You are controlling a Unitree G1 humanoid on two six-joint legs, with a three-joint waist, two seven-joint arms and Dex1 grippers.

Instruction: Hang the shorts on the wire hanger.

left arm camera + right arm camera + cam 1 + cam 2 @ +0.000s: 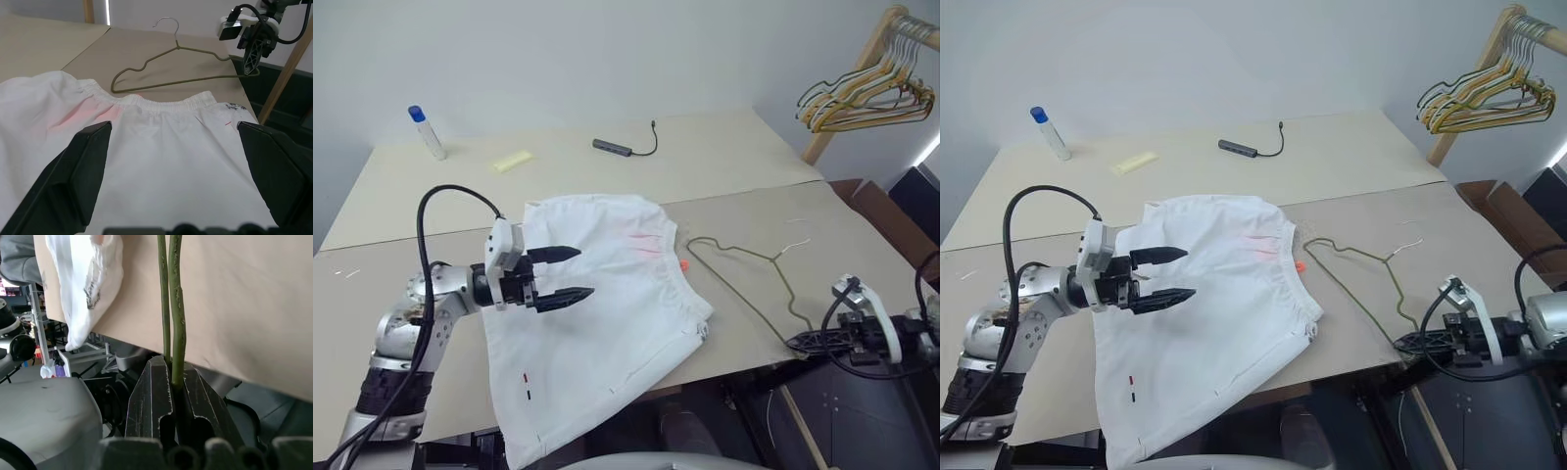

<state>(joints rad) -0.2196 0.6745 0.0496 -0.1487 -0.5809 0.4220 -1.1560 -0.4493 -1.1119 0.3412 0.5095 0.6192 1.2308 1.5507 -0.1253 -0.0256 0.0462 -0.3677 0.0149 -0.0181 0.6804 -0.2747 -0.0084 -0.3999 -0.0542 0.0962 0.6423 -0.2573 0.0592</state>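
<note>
Left tool (576, 273) hangs over the shorts (607, 323) with its two black fingers (73, 181) spread wide and nothing between them. It points toward the waistband side.

Right tool (800, 342) sits at the near edge of the counter (862, 245), on the right. Its fingers are pressed together, pinching one end corner of the wire hanger (744, 284). In the right wrist view, two thin green wires (172, 308) run out from between the black fingers (151, 401).

White shorts lie flat on the counter, and one leg hangs over the near edge. Small dark and red dashes (526, 384) sit near that hem. A faint pink mark (641, 240) shows by the gathered waist.

Just beside the waistband lies the wire hanger, flat on the counter, with its hook (795, 245) pointing away from the shorts.

Farther back are a yellow pad (512, 161), a dark little box with a cable (625, 147), and a bottle with a blue cap (427, 131). At the far right, more hangers (867, 98) hang in a bunch on a wooden pole (852, 88).
</note>
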